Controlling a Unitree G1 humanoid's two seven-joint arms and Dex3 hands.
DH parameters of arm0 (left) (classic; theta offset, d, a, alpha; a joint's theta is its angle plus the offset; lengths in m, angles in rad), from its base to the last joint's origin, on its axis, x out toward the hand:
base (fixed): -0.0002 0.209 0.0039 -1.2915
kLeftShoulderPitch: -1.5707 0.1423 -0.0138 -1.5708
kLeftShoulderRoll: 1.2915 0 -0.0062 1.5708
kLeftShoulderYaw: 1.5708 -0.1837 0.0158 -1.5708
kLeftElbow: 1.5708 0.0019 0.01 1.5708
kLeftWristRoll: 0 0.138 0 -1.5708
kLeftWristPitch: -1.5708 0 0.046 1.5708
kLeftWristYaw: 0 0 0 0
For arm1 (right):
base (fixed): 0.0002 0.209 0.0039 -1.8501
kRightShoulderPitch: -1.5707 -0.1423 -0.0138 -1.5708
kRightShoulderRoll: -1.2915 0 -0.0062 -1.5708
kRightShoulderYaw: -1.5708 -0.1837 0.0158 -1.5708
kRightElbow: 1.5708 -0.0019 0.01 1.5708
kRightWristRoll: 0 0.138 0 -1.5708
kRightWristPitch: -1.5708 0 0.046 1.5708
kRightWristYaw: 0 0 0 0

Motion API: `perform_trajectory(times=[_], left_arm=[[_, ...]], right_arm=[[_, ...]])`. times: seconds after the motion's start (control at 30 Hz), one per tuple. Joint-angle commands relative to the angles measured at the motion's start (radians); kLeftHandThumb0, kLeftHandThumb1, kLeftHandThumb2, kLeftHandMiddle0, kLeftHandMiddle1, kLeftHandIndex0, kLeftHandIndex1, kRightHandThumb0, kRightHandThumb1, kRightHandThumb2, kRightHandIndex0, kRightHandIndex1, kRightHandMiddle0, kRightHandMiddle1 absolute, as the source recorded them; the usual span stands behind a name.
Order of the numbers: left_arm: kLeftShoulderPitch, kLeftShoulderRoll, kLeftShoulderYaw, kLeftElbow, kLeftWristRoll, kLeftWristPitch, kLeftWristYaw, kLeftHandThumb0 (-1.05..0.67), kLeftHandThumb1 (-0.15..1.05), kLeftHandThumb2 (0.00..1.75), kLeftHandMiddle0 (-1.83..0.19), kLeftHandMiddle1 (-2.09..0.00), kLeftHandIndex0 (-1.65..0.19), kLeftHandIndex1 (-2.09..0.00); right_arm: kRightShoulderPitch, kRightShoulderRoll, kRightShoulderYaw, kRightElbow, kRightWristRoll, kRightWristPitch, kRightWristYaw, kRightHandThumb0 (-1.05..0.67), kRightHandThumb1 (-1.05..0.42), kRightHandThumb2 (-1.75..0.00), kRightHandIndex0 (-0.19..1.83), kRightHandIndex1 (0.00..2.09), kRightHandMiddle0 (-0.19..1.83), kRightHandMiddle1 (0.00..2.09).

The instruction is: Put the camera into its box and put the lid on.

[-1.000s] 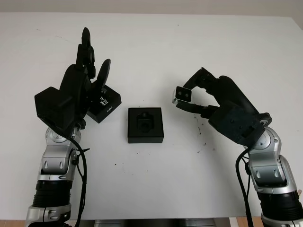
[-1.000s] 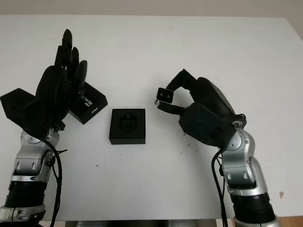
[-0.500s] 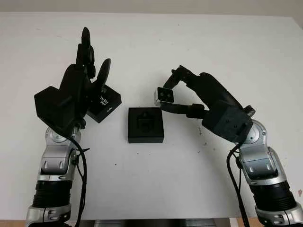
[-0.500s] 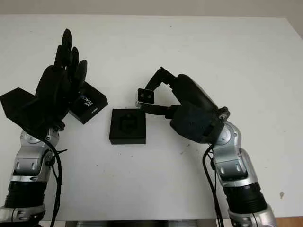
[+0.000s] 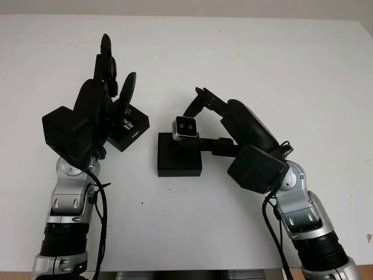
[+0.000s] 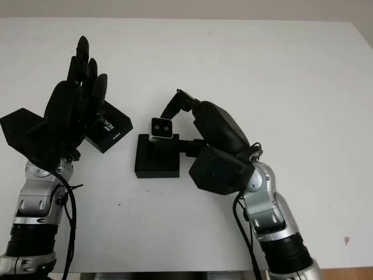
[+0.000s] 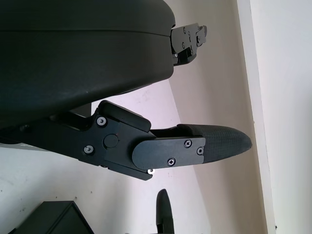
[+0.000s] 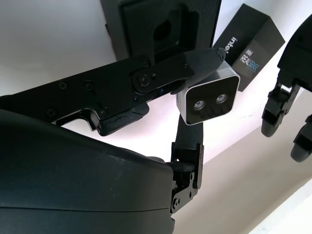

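Silver camera (image 5: 185, 127): small, two lenses facing the head views, pinched between the fingers (image 8: 204, 61) of the right hand (image 5: 201, 116); it hangs above the far edge of the box, not yet in it
Black box (image 5: 179, 158): open tray near the middle of the white desk (image 5: 280, 70); a shaped recess in its insert shows in the right wrist view (image 8: 168, 29); nothing sits in the recess
Lid (image 5: 129, 129): black, white lettering on top, lying tilted on the desk just left of the box, apart from it; the left hand partly covers it in the head views
Right hand: reaching in from the right side, fingers closed on the camera from two sides, one above and one below
Left hand (image 5: 105, 99): raised beside the lid, holding nothing, fingers straight and pointing away from the robot
Change: a second ago the camera was held well to the right of the box; half a second ago it was at the box's far right corner; now it is over the far edge; the left hand, lid and box have not shifted
Meaning: carrying is almost over; the step in hand looks like lining the camera up with the recess
Next move, as a guess: lower the camera into the recess and let go; turning it may be needed to match the cut-out
Left to do: seat the camera, then fetch the lid and close the box
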Motion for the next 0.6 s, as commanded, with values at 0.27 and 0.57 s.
perform_trajectory(times=[0.27, 0.57], left_arm=[[0.011, 0.002, -0.005, -0.024, 0.004, -0.004, 0.002, -0.75, 1.05, 0.5, 0.19, 0.0, 0.19, 0.0], [0.01, -0.002, -0.004, -0.02, 0.0, -0.006, 0.004, -0.76, 1.05, 0.49, 0.19, 0.0, 0.19, 0.0]], right_arm=[[0.074, 0.027, 0.052, -0.066, -0.115, 0.017, -0.053, -0.39, -1.05, -0.15, 0.26, 0.07, 0.26, 2.02], [0.129, 0.03, 0.07, -0.138, -0.164, 0.057, -0.023, -0.36, -1.05, -0.17, 0.25, 0.06, 0.21, 1.97]])
